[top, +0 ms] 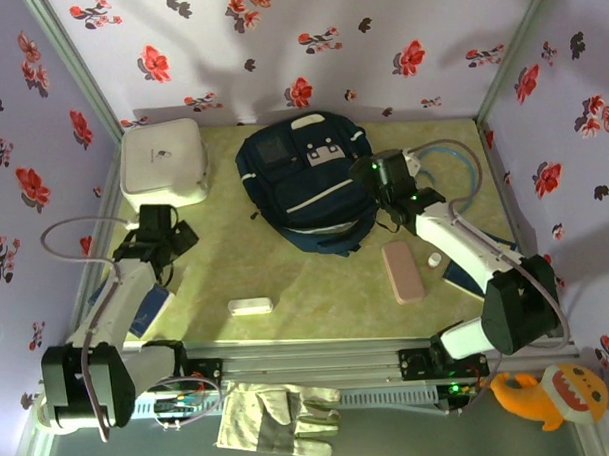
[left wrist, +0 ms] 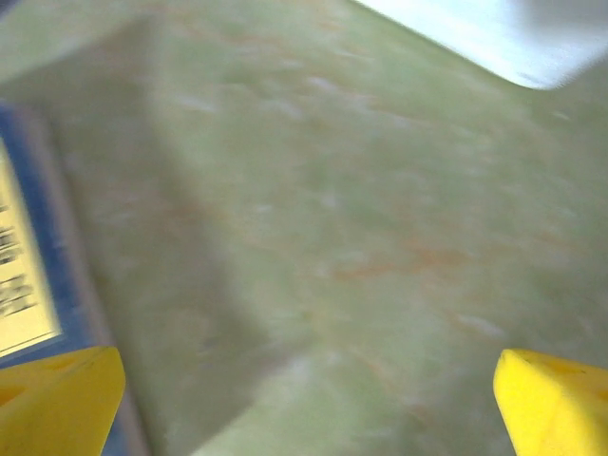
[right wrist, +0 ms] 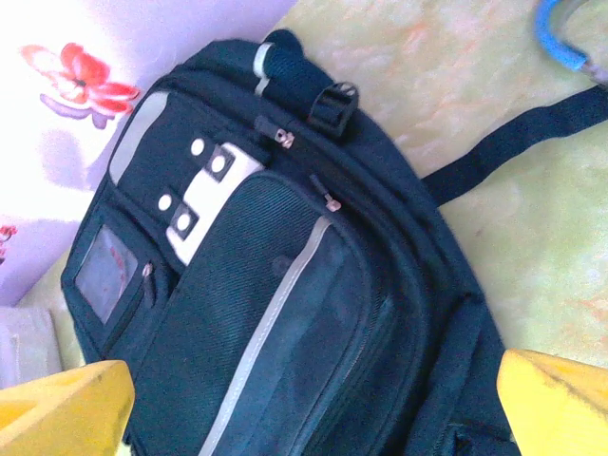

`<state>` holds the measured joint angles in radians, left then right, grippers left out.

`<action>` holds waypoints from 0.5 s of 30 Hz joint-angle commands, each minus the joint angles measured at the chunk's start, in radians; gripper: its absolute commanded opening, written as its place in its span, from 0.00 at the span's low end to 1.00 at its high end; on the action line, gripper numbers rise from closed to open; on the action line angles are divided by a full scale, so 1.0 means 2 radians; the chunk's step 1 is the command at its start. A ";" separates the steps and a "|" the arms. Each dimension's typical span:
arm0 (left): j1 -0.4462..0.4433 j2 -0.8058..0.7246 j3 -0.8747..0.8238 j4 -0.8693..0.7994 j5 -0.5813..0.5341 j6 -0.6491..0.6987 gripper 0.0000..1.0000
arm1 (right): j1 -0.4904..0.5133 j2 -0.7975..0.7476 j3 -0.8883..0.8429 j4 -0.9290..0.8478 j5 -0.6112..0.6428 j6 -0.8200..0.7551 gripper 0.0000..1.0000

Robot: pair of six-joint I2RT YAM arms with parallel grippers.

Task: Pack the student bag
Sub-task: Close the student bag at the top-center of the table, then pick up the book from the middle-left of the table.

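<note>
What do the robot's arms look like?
Both arms are white tubes joined by chunky black joints. The left arm trails a thin grey cable loop. The right arm carries a pale blue-grey hose loop and tiny green lights. The jaws on both have bright yellow tips.

Navy student bag [top: 308, 183] with white stripes, white box [top: 162, 163], pink case [top: 402, 272], lilac red-flowered walls [top: 378, 45]

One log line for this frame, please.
left tool: open, empty, over table | right tool: open, empty, at student bag | student bag: flat, looks open
</note>
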<state>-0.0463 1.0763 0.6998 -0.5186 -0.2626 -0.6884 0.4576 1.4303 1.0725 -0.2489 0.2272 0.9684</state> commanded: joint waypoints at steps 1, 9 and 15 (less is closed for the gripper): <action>0.047 -0.025 -0.025 -0.007 -0.007 -0.024 1.00 | 0.006 0.011 0.022 0.007 -0.015 -0.010 0.99; 0.157 0.004 -0.051 0.039 0.093 -0.008 1.00 | 0.015 0.032 0.034 0.013 -0.036 -0.006 0.99; 0.183 0.056 -0.054 0.067 0.115 -0.018 1.00 | 0.018 0.037 0.038 0.010 -0.043 -0.003 0.99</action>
<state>0.3042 1.1584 0.6006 -0.4301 -0.0761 -0.7052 0.4858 1.4891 1.1072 -0.2405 0.1528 0.9684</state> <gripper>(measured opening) 0.997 0.988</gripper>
